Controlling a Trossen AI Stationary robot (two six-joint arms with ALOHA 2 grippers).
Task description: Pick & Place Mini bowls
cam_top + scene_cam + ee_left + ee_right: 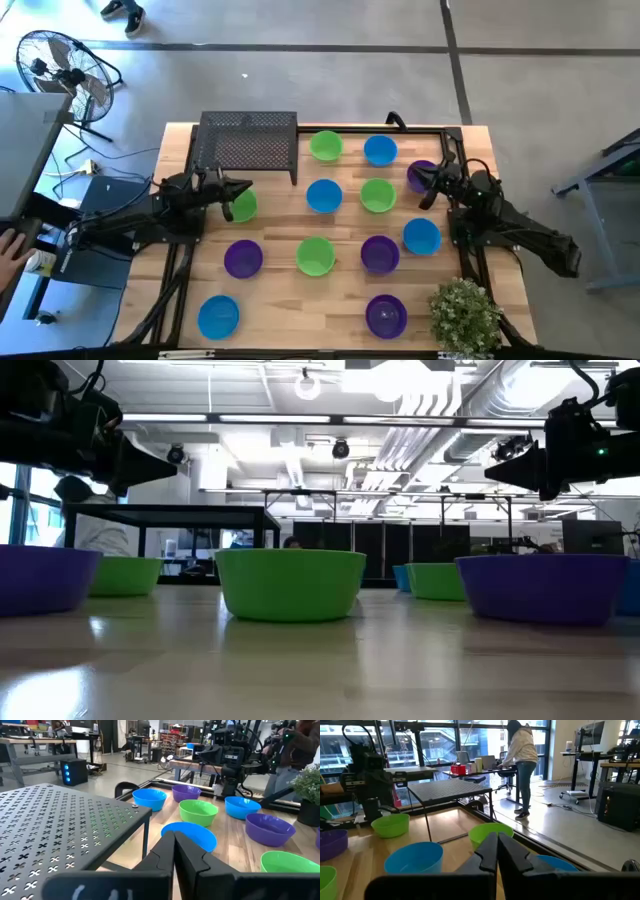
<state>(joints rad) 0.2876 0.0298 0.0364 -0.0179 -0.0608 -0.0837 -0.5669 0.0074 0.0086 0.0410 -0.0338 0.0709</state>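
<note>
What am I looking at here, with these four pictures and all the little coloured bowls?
It is a robot with two dark arms at a wooden table. One picture looks straight down, one looks level across the tabletop, and two come from cameras on the arms' wrists. On the table lie small green, blue and purple mini bowls, a black mesh rack and a potted plant. The left claw hangs over a green bowl beside the rack; the right claw is over a purple bowl. Both claws are shut and hold nothing.

Two matte-black jointed arms (130, 225), thin black cables.
</note>
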